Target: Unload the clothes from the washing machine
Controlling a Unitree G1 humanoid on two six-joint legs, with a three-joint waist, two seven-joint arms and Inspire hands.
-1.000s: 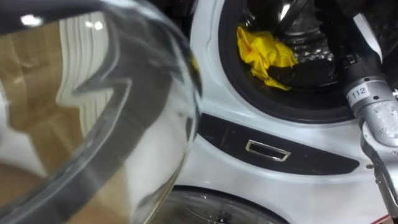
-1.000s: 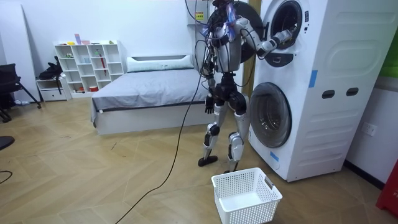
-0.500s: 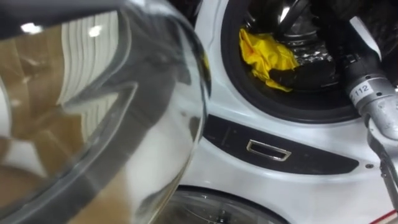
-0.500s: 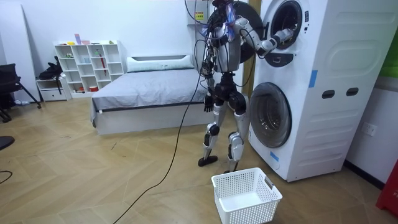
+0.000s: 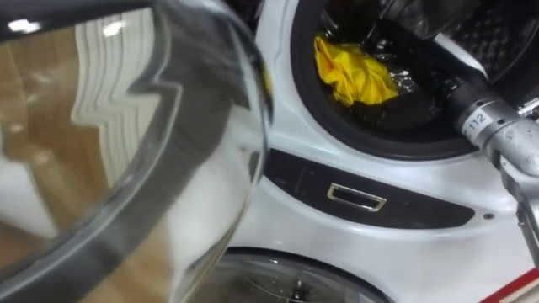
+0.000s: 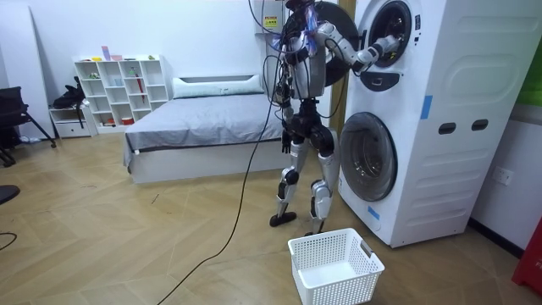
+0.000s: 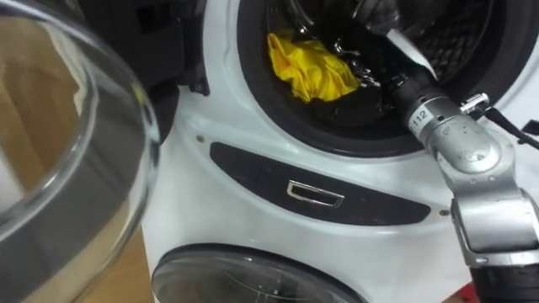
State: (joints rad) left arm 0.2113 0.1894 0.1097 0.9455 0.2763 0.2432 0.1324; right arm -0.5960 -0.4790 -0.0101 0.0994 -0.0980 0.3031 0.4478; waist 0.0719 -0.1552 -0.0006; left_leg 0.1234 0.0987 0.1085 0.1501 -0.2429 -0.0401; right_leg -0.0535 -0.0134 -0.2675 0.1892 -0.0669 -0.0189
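A yellow cloth (image 5: 349, 71) lies bunched at the left of the upper washing machine's dark drum (image 7: 455, 38). My right arm reaches in from the right, and my dark right hand (image 7: 381, 82) is inside the drum just right of the cloth, at its edge. Against the dark drum I cannot make out whether it touches or holds the cloth. In the room view I stand facing the stacked white machines (image 6: 440, 110), right arm raised into the upper opening. My left hand (image 6: 287, 141) hangs by my hip.
The upper machine's open glass door (image 5: 126, 151) stands close at my left. Under the drum runs a dark panel with a chrome handle (image 5: 355, 196), then the lower machine's round door (image 6: 368, 157). A white basket (image 6: 334, 267) sits on the floor by my feet, a bed (image 6: 203, 127) behind.
The head view has shifted a little. My right hand has tipped down slightly and pushed somewhat deeper into the drum. The yellow cloth lies where it was.
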